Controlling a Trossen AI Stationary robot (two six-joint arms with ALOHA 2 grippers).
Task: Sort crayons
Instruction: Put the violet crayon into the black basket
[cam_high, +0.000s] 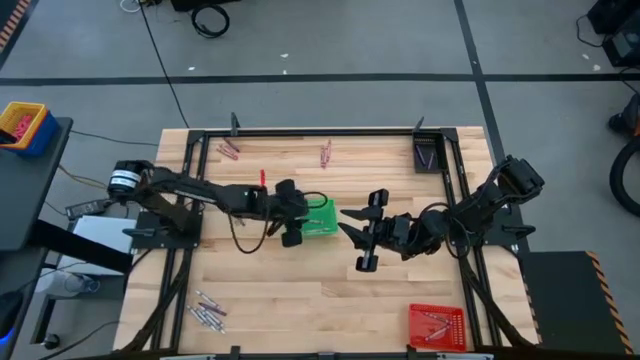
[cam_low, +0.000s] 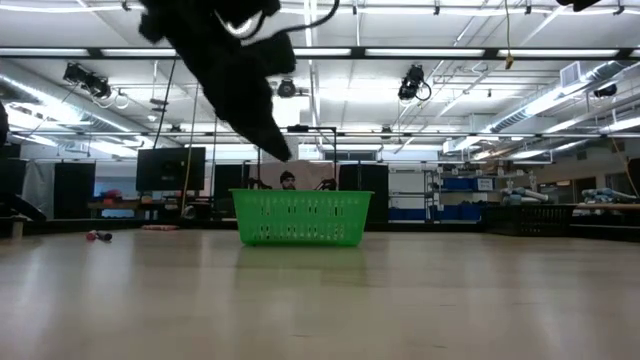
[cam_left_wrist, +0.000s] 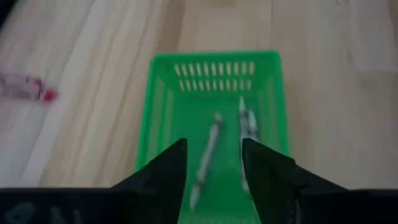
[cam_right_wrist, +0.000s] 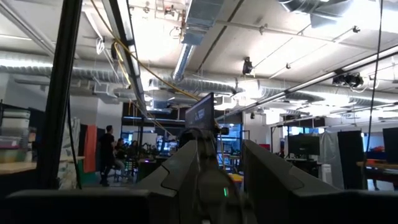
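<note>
A green tray (cam_high: 322, 216) stands on the wooden table near its middle. It holds a few pale grey crayons (cam_left_wrist: 247, 124). My left gripper (cam_left_wrist: 213, 144) is open and hovers above the tray's left end (cam_high: 300, 215), its fingers pointing down over the crayons and touching nothing. My right gripper (cam_high: 350, 228) is open just right of the tray, tipped up toward the room (cam_right_wrist: 221, 146). Reddish-pink crayons (cam_high: 228, 150) (cam_high: 325, 153) lie near the far edge. One of them shows in the left wrist view (cam_left_wrist: 25, 87). Pale crayons (cam_high: 207, 312) lie at the near left.
A dark tray (cam_high: 428, 155) stands at the far right corner and a red tray (cam_high: 437, 325) at the near right, each with crayons inside. A black frame (cam_high: 320, 131) runs round the table. A yellow-blue bin (cam_high: 22, 125) sits off the table at the left.
</note>
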